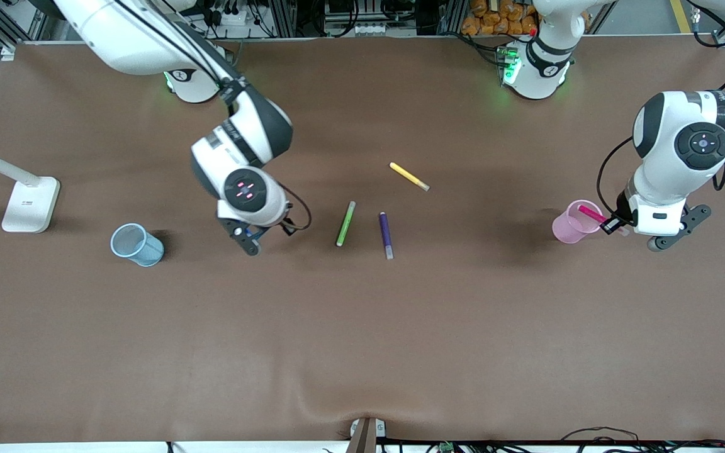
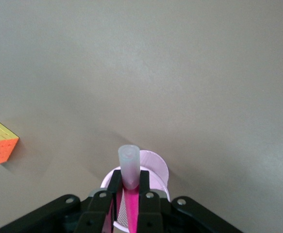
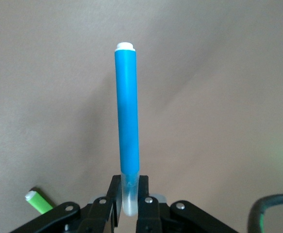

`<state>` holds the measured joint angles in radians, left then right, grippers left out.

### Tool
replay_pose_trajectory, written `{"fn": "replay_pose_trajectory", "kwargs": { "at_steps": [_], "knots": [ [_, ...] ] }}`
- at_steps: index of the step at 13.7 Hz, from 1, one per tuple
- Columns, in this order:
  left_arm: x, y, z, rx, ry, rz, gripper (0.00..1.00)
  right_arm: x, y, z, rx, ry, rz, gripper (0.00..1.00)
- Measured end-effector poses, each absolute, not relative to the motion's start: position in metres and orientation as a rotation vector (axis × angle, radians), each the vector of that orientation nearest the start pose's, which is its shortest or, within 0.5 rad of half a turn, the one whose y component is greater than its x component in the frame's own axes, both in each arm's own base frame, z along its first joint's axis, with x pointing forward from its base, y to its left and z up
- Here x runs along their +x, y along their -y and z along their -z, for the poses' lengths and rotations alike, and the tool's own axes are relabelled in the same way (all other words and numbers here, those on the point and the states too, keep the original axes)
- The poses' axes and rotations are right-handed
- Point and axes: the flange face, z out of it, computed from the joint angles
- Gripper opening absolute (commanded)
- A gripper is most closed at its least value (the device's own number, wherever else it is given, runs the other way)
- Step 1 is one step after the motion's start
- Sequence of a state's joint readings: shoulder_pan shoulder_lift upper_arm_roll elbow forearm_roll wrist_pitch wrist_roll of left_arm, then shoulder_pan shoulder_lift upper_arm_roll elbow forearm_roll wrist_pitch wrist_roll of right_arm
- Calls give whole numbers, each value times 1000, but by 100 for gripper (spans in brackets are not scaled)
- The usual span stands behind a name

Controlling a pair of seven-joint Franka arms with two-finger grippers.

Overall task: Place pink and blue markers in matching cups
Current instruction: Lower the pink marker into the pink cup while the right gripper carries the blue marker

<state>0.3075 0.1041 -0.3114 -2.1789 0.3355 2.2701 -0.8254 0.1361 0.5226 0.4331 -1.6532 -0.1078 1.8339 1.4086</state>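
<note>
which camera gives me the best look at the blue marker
The right wrist view: the blue marker shows full length, its pale cap clamped in the right gripper. In the front view it is almost wholly hidden under the right arm's hand. The left wrist view doesn't show it.

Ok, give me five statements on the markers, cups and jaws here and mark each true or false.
1. The left gripper is shut on the pink marker. True.
2. The pink marker's free end is at the pink cup. True.
3. The right gripper has open, empty jaws. False: it is shut on the blue marker.
4. The blue marker stands inside the blue cup. False: the cup is empty, and the marker is in the right gripper.
5. The purple marker lies in the pink cup. False: it lies on the table beside the green marker.
</note>
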Motion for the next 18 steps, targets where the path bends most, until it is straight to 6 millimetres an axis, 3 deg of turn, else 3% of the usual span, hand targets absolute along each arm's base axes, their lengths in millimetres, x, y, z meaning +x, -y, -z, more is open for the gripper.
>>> {"fn": "replay_pose_trajectory", "kwargs": {
  "at_steps": [2, 7, 13, 16, 18],
  "knots": [
    [546, -15, -342, -2796, 859, 164, 0, 570, -283, -319, -3002, -1239, -563, 0],
    [539, -33, -328, -2800, 847, 225, 0, 589, -175, -333, -2970, -970, -839, 0],
    [535, -26, -320, -2803, 916, 261, 0, 590, -88, -329, -2945, -796, -1016, 0],
    [530, -20, -314, -2796, 966, 260, 0, 594, -28, -339, -2910, -693, -1035, 0],
    [527, -14, -310, -2796, 972, 252, 1, 593, 1, -341, -2892, -679, -1038, 0]
  ]
}}
